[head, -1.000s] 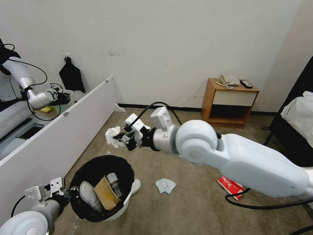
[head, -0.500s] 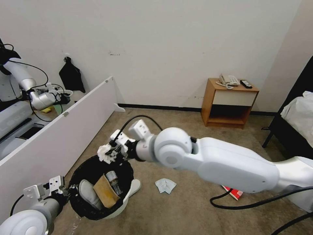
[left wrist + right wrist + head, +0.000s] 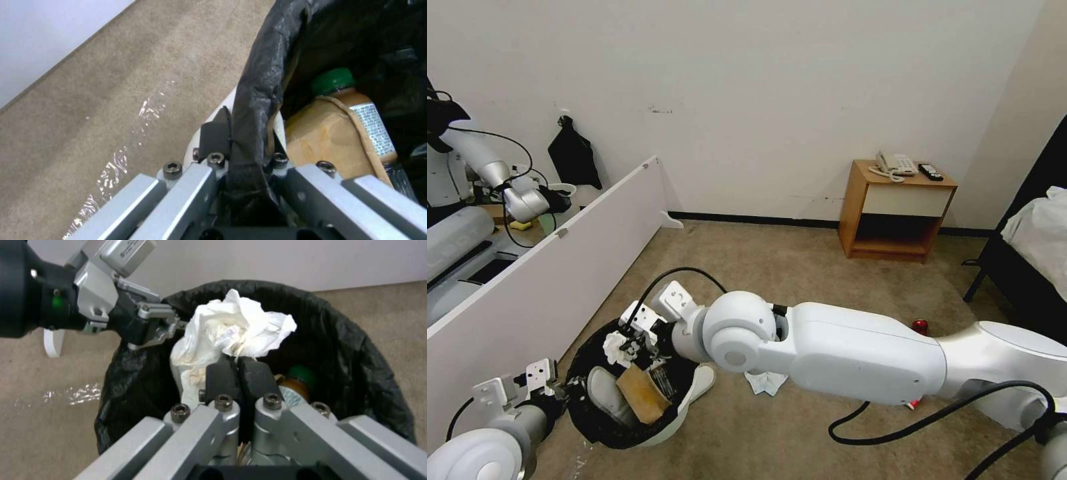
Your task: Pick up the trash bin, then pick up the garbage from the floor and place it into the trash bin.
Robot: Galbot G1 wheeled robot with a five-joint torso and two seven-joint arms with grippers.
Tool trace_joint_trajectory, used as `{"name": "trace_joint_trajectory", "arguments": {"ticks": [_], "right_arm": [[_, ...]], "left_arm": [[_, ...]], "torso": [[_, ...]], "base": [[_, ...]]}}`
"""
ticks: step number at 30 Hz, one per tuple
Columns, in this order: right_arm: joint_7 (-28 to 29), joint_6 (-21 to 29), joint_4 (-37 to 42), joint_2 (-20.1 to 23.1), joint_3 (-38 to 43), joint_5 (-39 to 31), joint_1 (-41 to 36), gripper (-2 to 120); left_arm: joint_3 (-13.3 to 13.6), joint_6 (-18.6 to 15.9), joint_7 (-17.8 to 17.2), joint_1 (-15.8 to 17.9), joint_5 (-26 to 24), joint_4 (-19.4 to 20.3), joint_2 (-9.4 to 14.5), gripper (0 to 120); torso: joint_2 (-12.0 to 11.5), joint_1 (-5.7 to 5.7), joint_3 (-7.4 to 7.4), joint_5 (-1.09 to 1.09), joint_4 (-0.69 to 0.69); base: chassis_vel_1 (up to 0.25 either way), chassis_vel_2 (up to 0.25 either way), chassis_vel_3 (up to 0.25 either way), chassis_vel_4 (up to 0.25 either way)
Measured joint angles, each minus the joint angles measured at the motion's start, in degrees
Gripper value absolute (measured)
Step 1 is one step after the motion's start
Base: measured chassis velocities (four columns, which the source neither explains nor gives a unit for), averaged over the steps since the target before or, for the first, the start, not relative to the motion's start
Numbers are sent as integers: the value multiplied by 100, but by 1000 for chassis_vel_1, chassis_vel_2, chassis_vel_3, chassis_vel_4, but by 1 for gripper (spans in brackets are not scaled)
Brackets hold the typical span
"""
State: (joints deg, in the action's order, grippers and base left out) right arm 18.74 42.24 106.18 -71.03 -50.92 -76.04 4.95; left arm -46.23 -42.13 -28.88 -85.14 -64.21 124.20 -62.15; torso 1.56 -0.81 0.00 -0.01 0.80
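Trash bin [image 3: 657, 427], small, round and white with a black bag folded over its rim, sits low at the left of the head view, held off the beige carpet. At its near-left edge the left gripper [image 3: 557, 390] has its jaws pinched tight on the bin's bagged rim; the left wrist view shows the black film squeezed between the dark fingers [image 3: 217, 138]. Inside the bin lie a white slipper [image 3: 606, 395], a brown cardboard scrap [image 3: 642, 395] and a clear bottle with a green cap [image 3: 338, 80]. Over the bin's far side the right gripper [image 3: 627, 341] reaches down from the long white right arm, which crosses the picture from the right; its jaws are closed on a crumpled white tissue [image 3: 231, 331] held just above the bin's open mouth. On the carpet to the right of the bin, a second white slipper [image 3: 704, 380] touches the bin's side, then a flat tissue [image 3: 764, 381] lies partly under the arm, and a red can [image 3: 920, 326] lies farther right.
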Motion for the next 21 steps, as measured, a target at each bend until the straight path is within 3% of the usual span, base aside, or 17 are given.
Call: {"name": "trace_joint_trajectory", "arguments": {"ticks": [14, 21], "right_arm": [[122, -7, -55, 96, -170, 76, -299, 0], [235, -9, 21, 268, -200, 52, -421, 25]], "left_arm": [[2, 0, 7, 8, 6, -10, -20, 2], [3, 0, 16, 9, 13, -45, -23, 2]], "torso": [[0, 0, 0, 1, 0], [0, 0, 0, 1, 0]], "base": [[0, 0, 0, 0], [0, 0, 0, 0]]}}
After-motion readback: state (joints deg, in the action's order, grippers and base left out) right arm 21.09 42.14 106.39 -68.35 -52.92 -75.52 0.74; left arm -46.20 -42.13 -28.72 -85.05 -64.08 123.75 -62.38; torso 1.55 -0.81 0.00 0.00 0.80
